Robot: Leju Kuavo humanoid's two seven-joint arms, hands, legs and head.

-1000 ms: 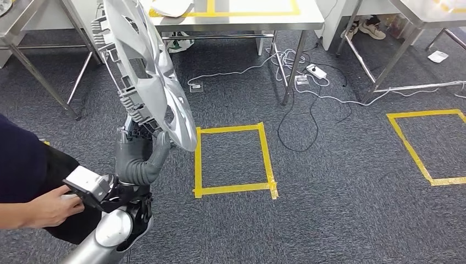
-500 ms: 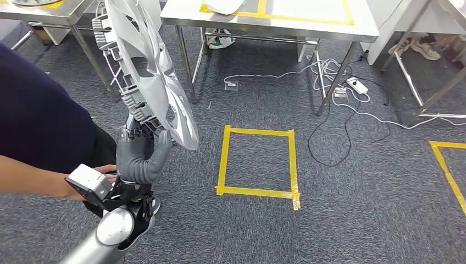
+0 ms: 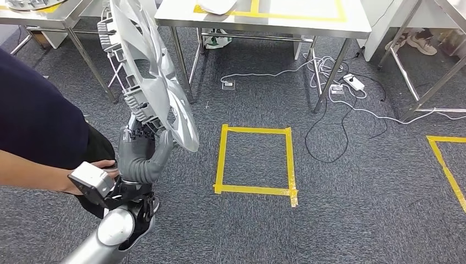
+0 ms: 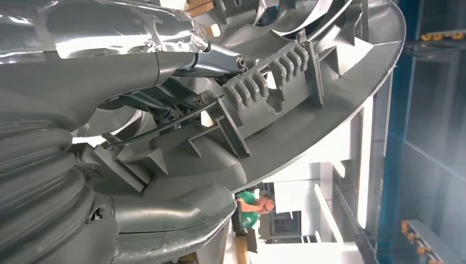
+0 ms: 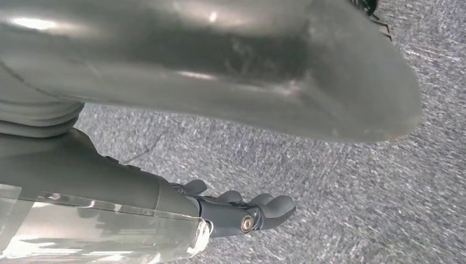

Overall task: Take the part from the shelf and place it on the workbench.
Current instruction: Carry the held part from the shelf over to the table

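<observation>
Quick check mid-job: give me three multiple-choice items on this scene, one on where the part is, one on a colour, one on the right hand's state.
1. Where is the part?
A. On the workbench
B. Upright in the left hand
C. On the carpet

2. What colour is the tape square on the floor?
A. Yellow
B. Red
C. White

3. How is the right hand?
A. Holding the part
B. Holding a cable
C. Holding nothing, fingers curled in

Answers:
1. B: in the head view the left hand grips the part's lower rim, well short of the workbench.
2. A: the square's outline on the grey carpet is yellow.
3. C: the right wrist view shows curled fingers over bare carpet, with nothing in them.
</observation>
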